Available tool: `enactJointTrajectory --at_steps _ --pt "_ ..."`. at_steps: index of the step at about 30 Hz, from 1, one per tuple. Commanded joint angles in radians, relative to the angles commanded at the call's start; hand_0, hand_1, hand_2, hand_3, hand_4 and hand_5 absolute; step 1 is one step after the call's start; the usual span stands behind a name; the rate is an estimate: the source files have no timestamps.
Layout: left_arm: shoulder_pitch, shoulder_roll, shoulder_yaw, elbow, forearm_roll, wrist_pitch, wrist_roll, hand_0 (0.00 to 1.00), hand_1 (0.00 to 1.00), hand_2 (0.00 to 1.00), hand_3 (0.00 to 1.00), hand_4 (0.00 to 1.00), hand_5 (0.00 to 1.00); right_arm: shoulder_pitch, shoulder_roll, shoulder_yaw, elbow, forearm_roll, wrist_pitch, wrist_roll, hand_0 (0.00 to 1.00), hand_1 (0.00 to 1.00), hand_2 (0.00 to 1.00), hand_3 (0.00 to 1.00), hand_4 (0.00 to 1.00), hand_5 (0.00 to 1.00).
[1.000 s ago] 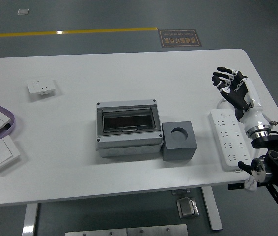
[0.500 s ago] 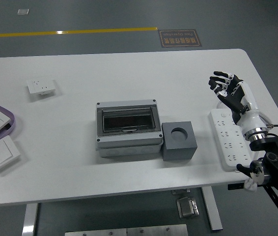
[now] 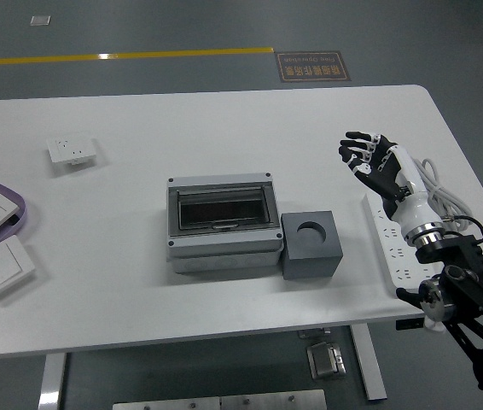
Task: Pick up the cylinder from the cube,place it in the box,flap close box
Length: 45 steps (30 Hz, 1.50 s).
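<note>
One robot hand — fingers spread, beside cube

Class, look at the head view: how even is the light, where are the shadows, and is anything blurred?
Head view: soft, even overhead light; white table bright without harsh glare; faint shadows hug the box and cube; the cube's round hole reads dark; right hand and everything else look sharp.

1 high head camera (robot's side) looks down over the table.
</note>
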Motion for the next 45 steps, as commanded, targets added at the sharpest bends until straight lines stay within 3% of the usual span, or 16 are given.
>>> enactJointTrajectory --at_steps 13,45 --pt "-0.002 -0.007 -0.004 -0.001 0.004 0.001 -0.001 0.611 0.629 0.649 0.680 0.714 0.270 0.007 -0.003 -0.012 -0.004 0.002 -0.001 0.005 0.707 0.646 0.654 0.646 0.807 0.234" --pt "-0.024 0.001 0.017 -0.002 0.025 0.011 0.013 0.610 0.628 0.645 0.677 0.711 0.267 -0.025 -0.015 0.100 -0.016 -0.006 -0.031 0.035 0.699 0.638 0.646 0.640 0.782 0.210"
